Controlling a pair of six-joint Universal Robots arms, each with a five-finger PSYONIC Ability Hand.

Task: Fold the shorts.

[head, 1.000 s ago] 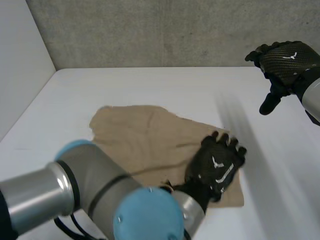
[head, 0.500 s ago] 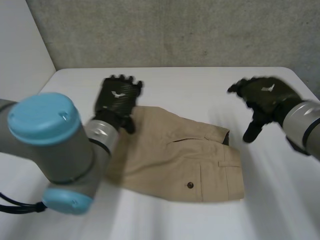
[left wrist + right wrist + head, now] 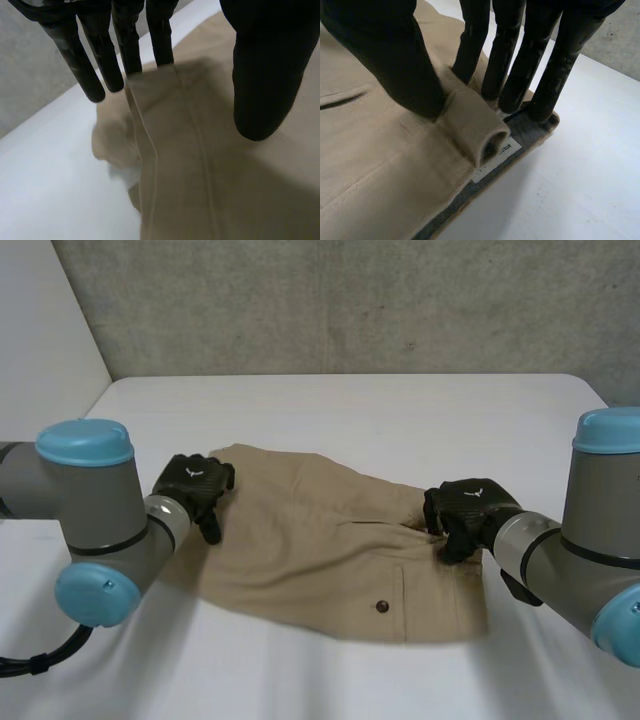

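Tan shorts [image 3: 320,550] lie flat on the white table, folded leg over leg, with a dark button [image 3: 381,608] near the front. My left hand [image 3: 195,485] rests at their left hem end. Its straight fingers [image 3: 95,65] reach the hem's edge and the thumb [image 3: 265,75] hovers over the cloth [image 3: 190,175], with nothing pinched. My right hand [image 3: 468,512] is at the waistband on the right. There its thumb [image 3: 385,55] and fingers [image 3: 510,60] squeeze a raised fold of the waistband [image 3: 470,125], beside a white label [image 3: 495,159].
The white table [image 3: 400,410] runs back to a concrete wall [image 3: 350,300], with a white side wall [image 3: 40,360] at the left. Bare tabletop lies behind, in front of and to the right of the shorts.
Both hands have come down onto the shorts. The left moved from the right part of the shorts to the left hem. The right dropped to the waistband and closed on a fold of it.
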